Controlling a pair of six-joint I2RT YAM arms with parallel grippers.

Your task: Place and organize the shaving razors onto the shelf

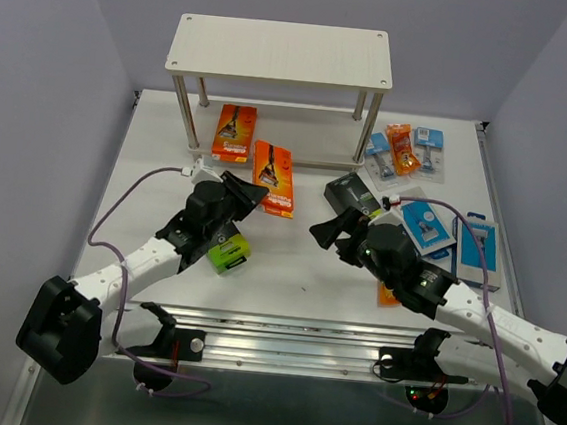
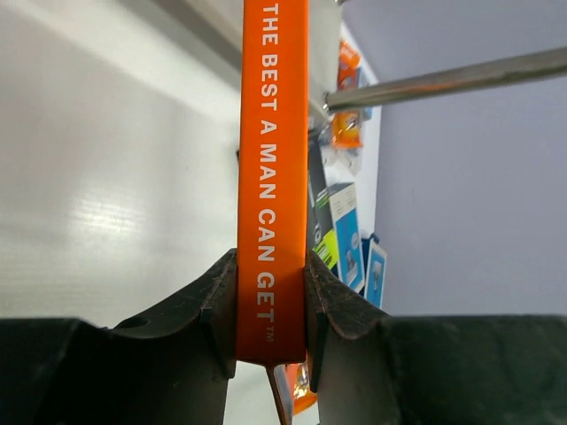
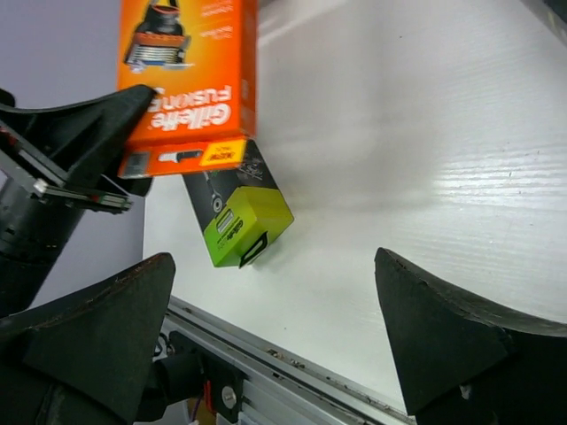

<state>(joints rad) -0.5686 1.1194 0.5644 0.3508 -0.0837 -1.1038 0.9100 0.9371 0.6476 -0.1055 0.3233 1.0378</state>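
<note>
Orange flat razor pack (image 1: 274, 176): clamped by its thin edge in the left gripper (image 1: 253, 192), in front of the shelf and short of its lower board. In the left wrist view the pack (image 2: 273, 177) stands edge-on, both black fingers (image 2: 217, 310) pressed against its faces. The right wrist view shows the same pack (image 3: 186, 80) overlapping a black-and-lime-green box (image 3: 237, 217) that lies on the table.

Second orange flat pack (image 1: 234, 132): flat on the lower board, beside the left front post.

Two-tier pale wood-grain shelf with silver posts (image 1: 279, 49): far centre of the white table (image 1: 287, 283); top board bare.

Right gripper (image 1: 334, 227): fingers (image 3: 443, 336) spread wide, nothing between them, just beside another black-and-green box (image 1: 351, 192).

Right of it: blue boxes with white panels (image 1: 479, 251). Farther back by the shelf's right posts, small light-blue blister cards (image 1: 428, 146) and a small orange pack (image 1: 402, 147).
</note>
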